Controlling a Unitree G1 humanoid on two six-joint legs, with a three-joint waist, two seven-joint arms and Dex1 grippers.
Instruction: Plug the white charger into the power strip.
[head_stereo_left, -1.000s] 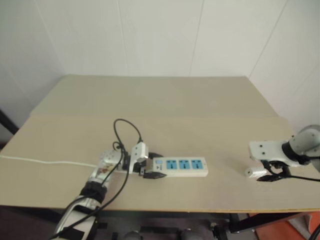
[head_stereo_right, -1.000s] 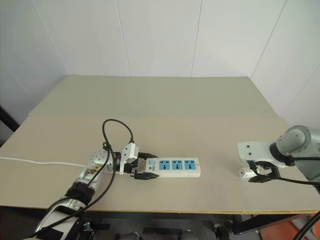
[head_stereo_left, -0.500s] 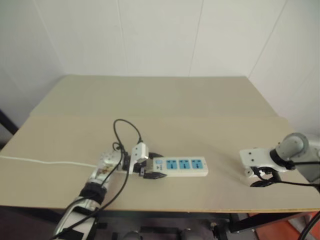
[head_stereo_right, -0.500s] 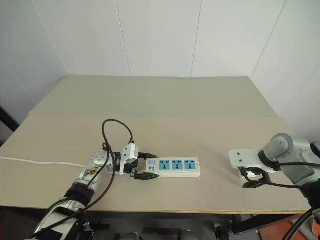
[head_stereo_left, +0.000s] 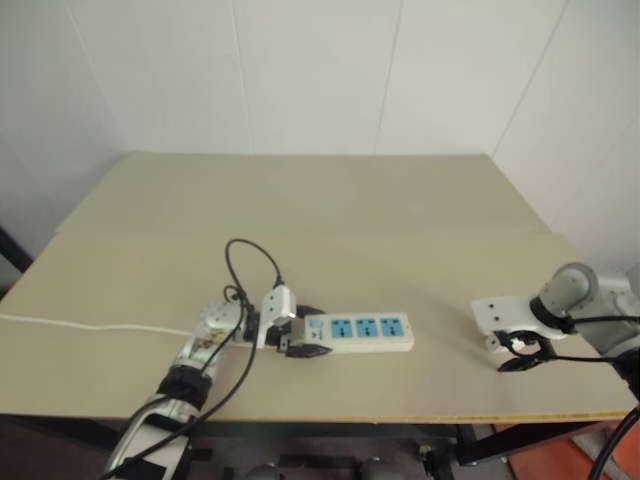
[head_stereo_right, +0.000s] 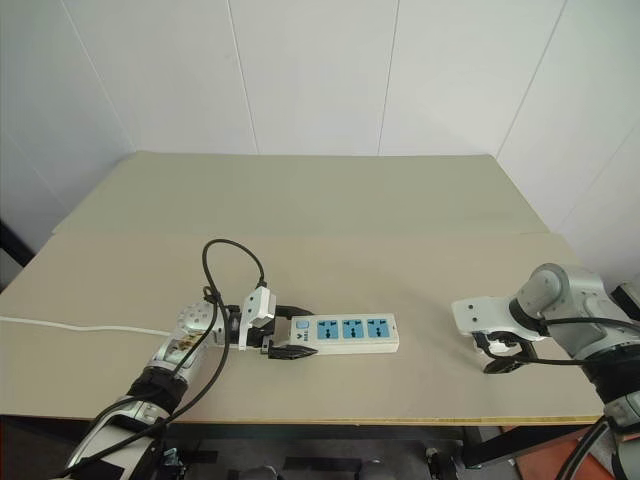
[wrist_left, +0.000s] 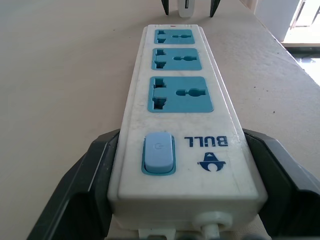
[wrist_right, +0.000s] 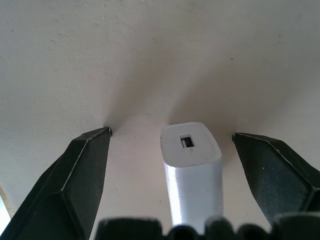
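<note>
Gripping the smooth, long power strip at its switch end, the left gripper stays shut, while the right gripper has dropped, wide open, around the shiny boxy white charger.

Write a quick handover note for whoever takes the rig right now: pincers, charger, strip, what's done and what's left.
Left pincer: shut on the long white plastic power strip at its switch end, flat on the beige table.
Right pincer: open, fingers straddling the small white glossy cube charger, not gripping.
Done: strip steadied.
Left: close on charger, carry it over, plug into one of three free blue sockets.
</note>
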